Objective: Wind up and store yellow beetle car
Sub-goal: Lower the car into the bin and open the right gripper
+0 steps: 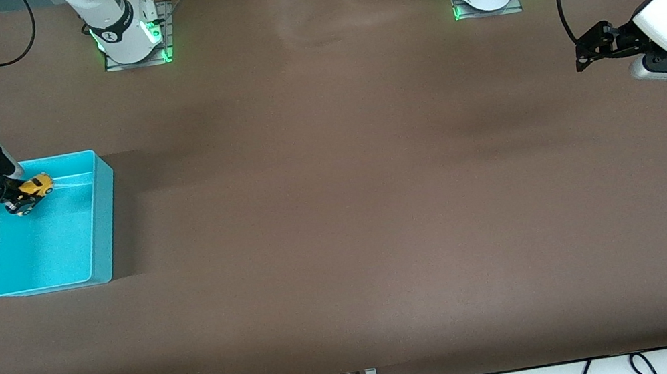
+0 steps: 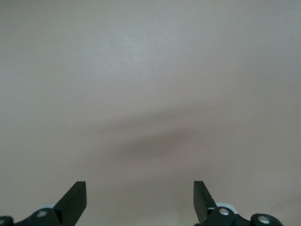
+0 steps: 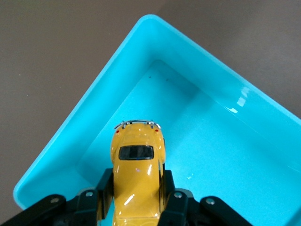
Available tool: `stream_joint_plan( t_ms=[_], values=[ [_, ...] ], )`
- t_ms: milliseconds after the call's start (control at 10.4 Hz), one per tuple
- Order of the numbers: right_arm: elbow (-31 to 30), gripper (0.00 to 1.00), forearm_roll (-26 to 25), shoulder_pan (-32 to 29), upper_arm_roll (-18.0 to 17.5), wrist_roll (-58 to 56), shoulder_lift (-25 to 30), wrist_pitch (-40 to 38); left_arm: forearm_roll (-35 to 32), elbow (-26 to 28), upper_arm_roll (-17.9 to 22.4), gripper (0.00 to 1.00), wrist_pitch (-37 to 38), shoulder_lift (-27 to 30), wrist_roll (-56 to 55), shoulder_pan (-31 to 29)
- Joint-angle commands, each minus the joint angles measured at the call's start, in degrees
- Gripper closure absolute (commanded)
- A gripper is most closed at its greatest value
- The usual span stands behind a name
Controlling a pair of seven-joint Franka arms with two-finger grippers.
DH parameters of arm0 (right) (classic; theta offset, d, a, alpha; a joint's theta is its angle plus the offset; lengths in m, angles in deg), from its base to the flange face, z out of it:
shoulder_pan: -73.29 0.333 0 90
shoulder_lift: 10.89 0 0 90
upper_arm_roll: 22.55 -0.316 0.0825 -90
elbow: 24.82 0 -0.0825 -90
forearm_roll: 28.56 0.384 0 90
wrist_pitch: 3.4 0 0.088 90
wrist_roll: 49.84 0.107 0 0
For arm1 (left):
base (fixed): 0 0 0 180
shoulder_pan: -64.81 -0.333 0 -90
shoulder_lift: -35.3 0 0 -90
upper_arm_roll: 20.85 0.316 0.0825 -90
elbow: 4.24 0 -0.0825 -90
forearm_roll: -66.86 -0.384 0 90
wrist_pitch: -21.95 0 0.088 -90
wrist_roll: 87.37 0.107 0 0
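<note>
Yellow beetle car btwn right gripper fingers — over turquoise bin.

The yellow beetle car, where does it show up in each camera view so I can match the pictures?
Front view: the yellow beetle car is in the right gripper, over the end of the turquoise bin farther from the camera, at the right arm's end of the table.
Left wrist view: not in it; only bare table and the open left gripper.
Right wrist view: low centre, clamped between the fingers, over the bin.
Shared landmark: the turquoise bin.

High front camera spans the table; wrist cameras look closely down.
</note>
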Motion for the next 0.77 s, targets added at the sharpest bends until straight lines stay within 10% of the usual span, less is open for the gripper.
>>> stream_joint_plan(
  t_ms=[0,673],
  values=[
    [-3.85,1.0,-1.27,-3.31,-1.26,-6.34,-1.57,6.87,1.79,-1.85,0.33,0.0,0.75,-0.87,-0.64,-0.04],
    [-6.77,1.0,-1.35,-8.95,-1.26,-14.1,-7.11,17.71,1.79,-1.85,0.33,0.0,0.75,-0.78,-0.73,-0.04]
  ],
)
